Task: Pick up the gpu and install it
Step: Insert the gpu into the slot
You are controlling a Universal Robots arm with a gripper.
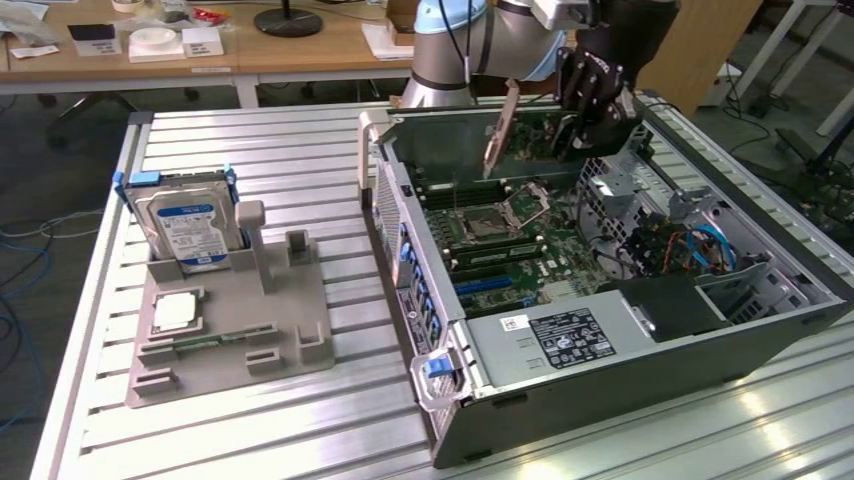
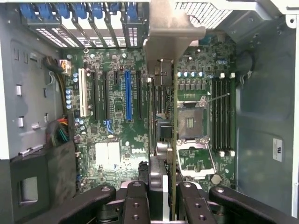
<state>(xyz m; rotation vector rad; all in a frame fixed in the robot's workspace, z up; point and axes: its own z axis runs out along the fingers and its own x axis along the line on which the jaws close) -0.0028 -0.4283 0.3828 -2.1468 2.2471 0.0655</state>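
Across the slatted metal desk (image 1: 267,420) the biggest thing is the open computer case (image 1: 747,350), laid on its side with the panel off, presumably so that the motherboard (image 1: 521,240) faces upward and can be reached from above. Over its far end stands the robot arm (image 1: 461,40), bent down toward the opening. Well apart from the case, toward the exterior view's left, a grey parts fixture (image 1: 267,320) sits on the desk. Its pockets seem meant to present each part at a known pose, and an upright slot in it, beside the hard drive (image 1: 184,225), stands empty. The gpu (image 1: 507,125) is off the fixture and in the air above the far part of the board, clear of it by my reading. It is held on edge with its flat faces vertical, which points its lower edge down at the expansion slots. The wrist view looks straight along the card (image 2: 161,130), which runs between the long blue slot (image 2: 128,93) and the processor socket (image 2: 191,121), with its metal bracket toward the rear slot covers. Whether it sits exactly over a slot I cannot tell. The end effector (image 2: 161,198) is clamped on the card's upper edge, one finger pressing each face. Smallest, the square CPU chip (image 1: 176,312) lies flat in its fixture pocket.
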